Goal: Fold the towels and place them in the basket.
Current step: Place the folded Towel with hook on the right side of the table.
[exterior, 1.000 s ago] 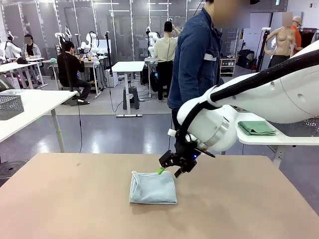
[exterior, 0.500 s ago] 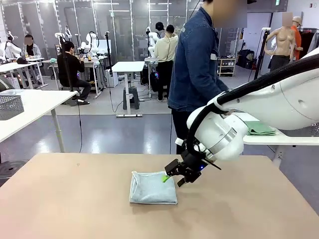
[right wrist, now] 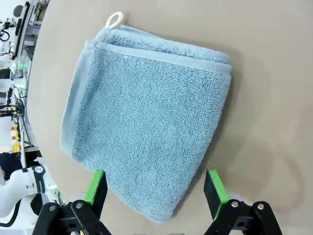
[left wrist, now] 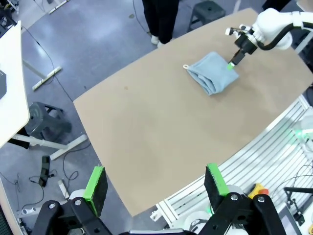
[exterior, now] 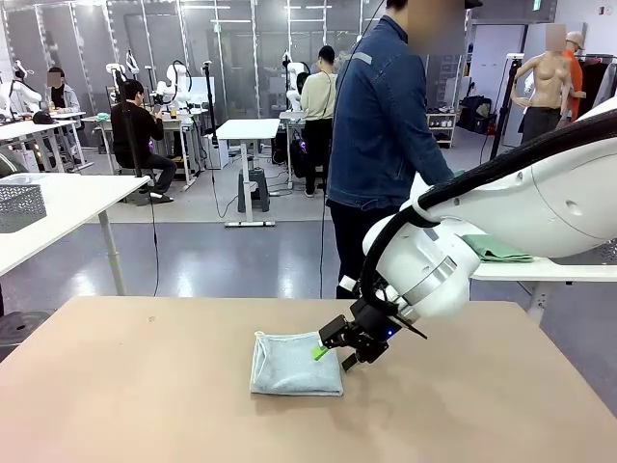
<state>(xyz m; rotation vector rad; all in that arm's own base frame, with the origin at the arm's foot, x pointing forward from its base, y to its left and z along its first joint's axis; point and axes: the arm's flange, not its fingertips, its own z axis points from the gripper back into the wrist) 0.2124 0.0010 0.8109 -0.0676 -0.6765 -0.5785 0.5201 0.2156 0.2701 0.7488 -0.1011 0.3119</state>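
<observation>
The right gripper [exterior: 335,357] is spread wide with nothing in its grasp. In the right wrist view its two green pads [right wrist: 214,188] stand on either side of the nearest corner of the folded blue-grey towel [right wrist: 146,127]. This looks like a lineup for pinching that corner or the edge beside it, since the stacked layers there can be caught together. Whether the tips already touch the cloth or the table [exterior: 145,386] cannot be told; in the front view the lit pad sits over the towel's right edge, part-way along it. Away from the fingers the towel lies flat as a neat, roughly square pad, its doubled hem along the far side and its small white hanging loop [right wrist: 114,19] at the corner farthest from the gripper. The fold seems done, and lifting it away is the likely step in hand. The wrist is angled down and inward from the right, which keeps the bulky arm off the cloth. Beyond the arm, on a white side table behind it, a folded green towel [exterior: 496,248] lies well apart from the blue one, with a person in a denim jacket [exterior: 386,116] standing next to that table. The left gripper [left wrist: 155,185] is also wide open and empty, well clear of the work, looking down on the table from high over its near edge.
</observation>
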